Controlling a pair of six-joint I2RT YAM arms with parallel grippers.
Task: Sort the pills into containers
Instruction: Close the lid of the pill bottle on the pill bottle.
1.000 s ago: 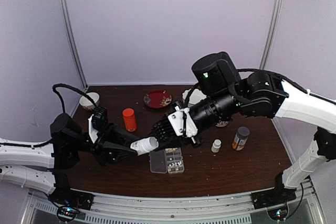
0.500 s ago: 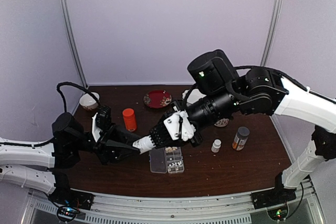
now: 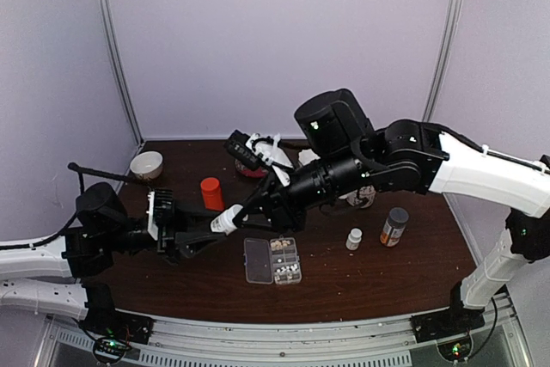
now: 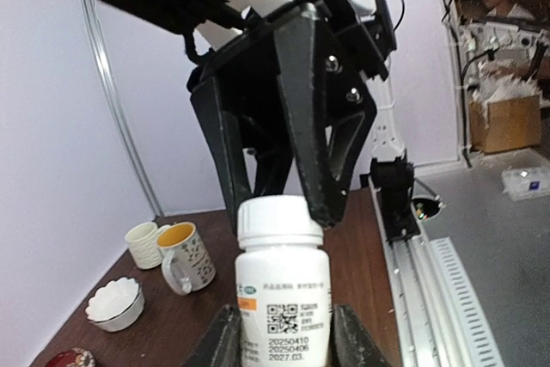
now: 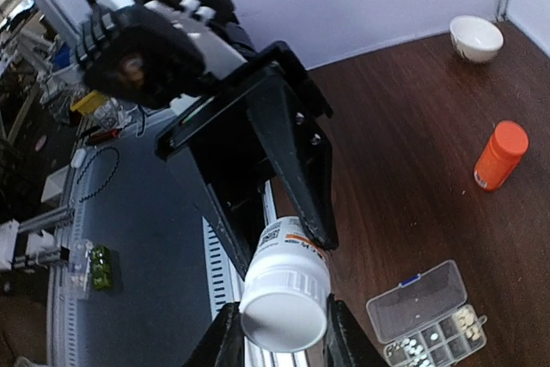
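Observation:
A white pill bottle (image 3: 225, 220) hangs in the air left of the pill box, and my left gripper (image 3: 199, 233) is shut on its body. In the left wrist view the bottle (image 4: 282, 290) stands between my left gripper's (image 4: 288, 345) fingers. My right gripper (image 3: 247, 210) is shut on the bottle's white cap (image 5: 286, 298), whose ribbed rim sits between my right gripper's (image 5: 284, 333) fingers. The containers are the cells of a clear pill box (image 3: 273, 261) lying on the table with its lid open. Small whitish pills (image 5: 460, 324) lie in several of them.
An orange bottle (image 3: 210, 195) stands behind the held bottle. A small white bottle (image 3: 354, 239) and an amber bottle with a grey cap (image 3: 394, 226) stand to the right. A red plate (image 3: 258, 162), a white bowl (image 3: 147, 164) and mugs (image 4: 185, 255) sit at the back.
Both grippers and the white bottle have moved toward the back of the table, away from the pill box. My right wrist has rolled over, its white mount now on top.

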